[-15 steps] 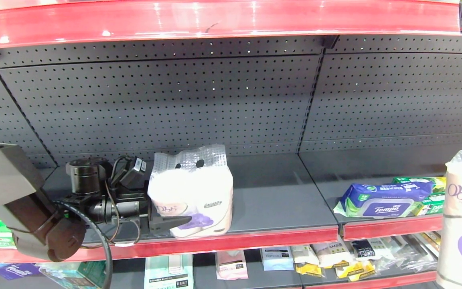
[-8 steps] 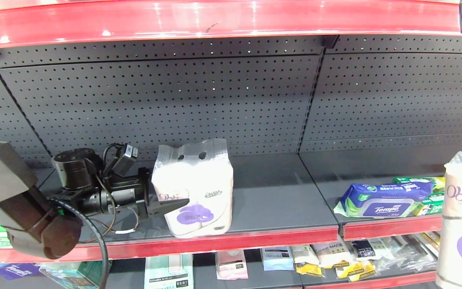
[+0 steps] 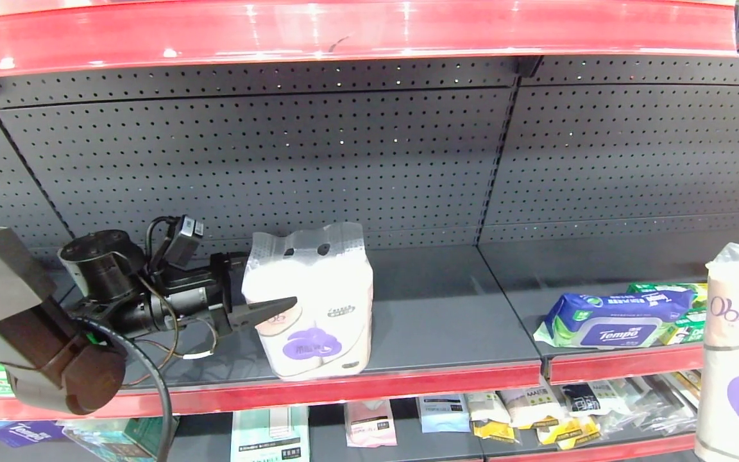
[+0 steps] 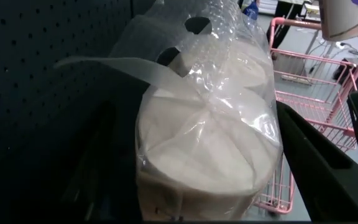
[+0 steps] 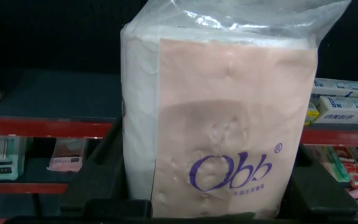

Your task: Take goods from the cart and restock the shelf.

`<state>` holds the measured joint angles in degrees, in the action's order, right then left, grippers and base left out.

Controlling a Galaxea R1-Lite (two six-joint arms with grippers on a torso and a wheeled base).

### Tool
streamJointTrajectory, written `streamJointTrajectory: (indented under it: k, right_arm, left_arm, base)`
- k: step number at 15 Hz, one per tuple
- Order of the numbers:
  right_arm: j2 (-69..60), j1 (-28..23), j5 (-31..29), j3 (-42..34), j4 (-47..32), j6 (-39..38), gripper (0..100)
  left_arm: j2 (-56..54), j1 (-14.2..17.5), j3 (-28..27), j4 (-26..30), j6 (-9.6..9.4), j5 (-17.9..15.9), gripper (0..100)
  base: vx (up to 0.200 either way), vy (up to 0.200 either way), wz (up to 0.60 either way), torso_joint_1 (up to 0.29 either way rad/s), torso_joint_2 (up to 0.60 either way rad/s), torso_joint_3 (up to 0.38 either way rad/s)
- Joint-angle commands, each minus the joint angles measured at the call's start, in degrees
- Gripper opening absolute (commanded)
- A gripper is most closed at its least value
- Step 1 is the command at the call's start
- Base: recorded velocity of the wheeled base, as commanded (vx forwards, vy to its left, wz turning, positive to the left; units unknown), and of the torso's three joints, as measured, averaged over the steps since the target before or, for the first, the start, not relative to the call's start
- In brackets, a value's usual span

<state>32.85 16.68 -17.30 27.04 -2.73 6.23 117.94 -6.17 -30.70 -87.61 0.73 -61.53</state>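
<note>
Placing paper pack (image 3: 318, 289) on shelf (image 3: 446, 321)
Left gripper (image 3: 283, 292) is spread around it, right gripper (image 5: 207, 177) pinches second pack (image 5: 229, 112); next I draw left back straight.

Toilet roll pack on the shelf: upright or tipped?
Upright: the toilet roll pack rests base-down on the shelf, handle flap on top.

A toilet-roll pack (image 4: 204, 155) in clear wrap, with two carry holes punched in its top flap, sits between the spread fingers of the left gripper (image 4: 191, 124). One black finger (image 4: 328, 168) runs along the pack's side; whether it touches the wrap cannot be told. A dark perforated back panel (image 4: 36, 74) stands just behind the pack. Well beyond the pack is a pink wire cart (image 4: 303, 96).
</note>
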Motion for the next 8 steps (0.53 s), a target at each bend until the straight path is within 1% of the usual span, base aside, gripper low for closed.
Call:
streamJointTrajectory:
  k: [1,2,3,6,8]
  right_arm:
    - [0.11,0.02,-0.02,0.03,0.01,0.01,0]
    - [0.11,0.02,-0.02,-0.06,0.01,0.01,0]
    - [0.19,0.02,-0.02,-0.06,0.01,0.01,0]
    - [0.46,0.02,-0.02,-0.14,0.01,0.01,0]
    - [0.54,0.02,-0.02,-0.14,0.01,0.01,0]
  left_arm:
    - [-0.35,0.02,0.11,-0.45,0.41,0.97,100]
    - [-0.79,0.02,0.11,-0.36,0.59,1.32,100]
    - [-1.75,0.10,0.37,-0.36,1.91,1.85,100]
    - [-3.25,0.10,0.20,-0.36,4.45,3.43,100]
    - [-3.60,0.19,0.29,-0.36,4.63,3.52,100]
  base:
    - [0.000,0.000,0.00,0.000,0.00,0.000]
    - [0.000,0.000,0.00,0.000,0.00,0.000]
    - [0.000,0.000,0.00,0.000,0.00,0.000]
    - [0.000,0.000,0.00,0.000,0.00,0.000]
    - [0.000,0.000,0.00,0.000,0.00,0.000]
